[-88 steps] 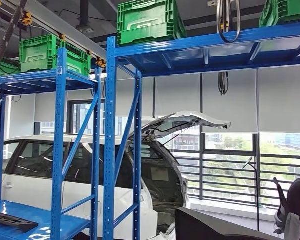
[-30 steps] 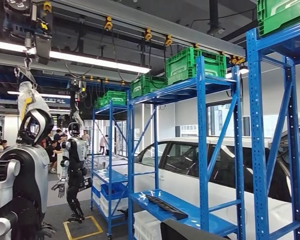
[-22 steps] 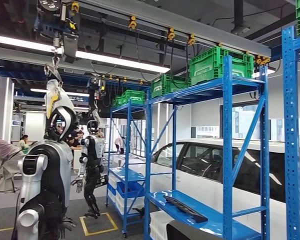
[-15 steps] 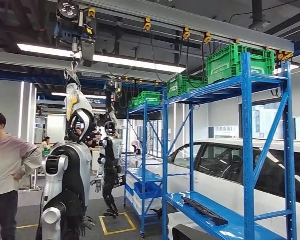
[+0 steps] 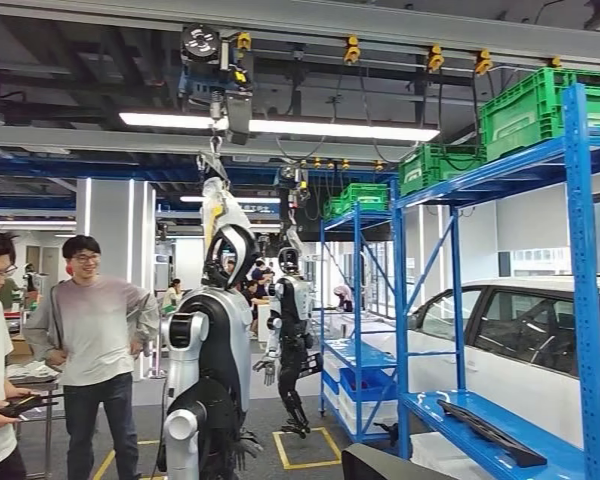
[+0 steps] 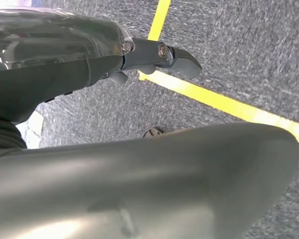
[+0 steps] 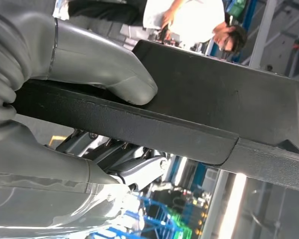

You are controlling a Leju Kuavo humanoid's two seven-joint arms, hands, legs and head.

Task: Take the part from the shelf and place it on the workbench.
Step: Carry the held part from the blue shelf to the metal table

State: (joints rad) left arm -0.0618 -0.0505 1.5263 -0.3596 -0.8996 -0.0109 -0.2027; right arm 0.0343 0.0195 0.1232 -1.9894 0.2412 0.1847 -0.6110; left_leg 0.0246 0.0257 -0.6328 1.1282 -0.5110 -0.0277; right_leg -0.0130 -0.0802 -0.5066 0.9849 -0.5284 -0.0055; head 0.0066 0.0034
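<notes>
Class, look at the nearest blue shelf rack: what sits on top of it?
A green crate stands on the top level of the blue shelf rack. Its contents are hidden by its walls.

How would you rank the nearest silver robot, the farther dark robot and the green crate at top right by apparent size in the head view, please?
1. Silver robot, nearest the camera.
2. Green crate, cut off by the frame.
3. Dark robot, close to the crate; unsure.
</notes>
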